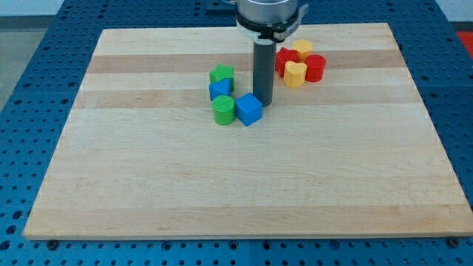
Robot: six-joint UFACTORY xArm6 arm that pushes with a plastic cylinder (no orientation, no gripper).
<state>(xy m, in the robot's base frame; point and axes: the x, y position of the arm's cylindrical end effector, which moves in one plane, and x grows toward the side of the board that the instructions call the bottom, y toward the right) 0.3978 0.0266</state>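
My tip [264, 102] rests on the board just right of and behind the blue cube [249, 109], touching or almost touching it. A green cylinder [224, 110] stands against the cube's left side. Behind these sit a blue block [219, 90] and a green star-shaped block [222, 75]. To the view's upper right of the rod lies a cluster: a red block [285, 58], a yellow block [301, 49], a yellow heart-like block [295, 73] and a red cylinder [315, 67].
The wooden board [244, 185] lies on a blue perforated table [37, 74]. The arm's grey housing [267, 15] hangs over the board's top edge.
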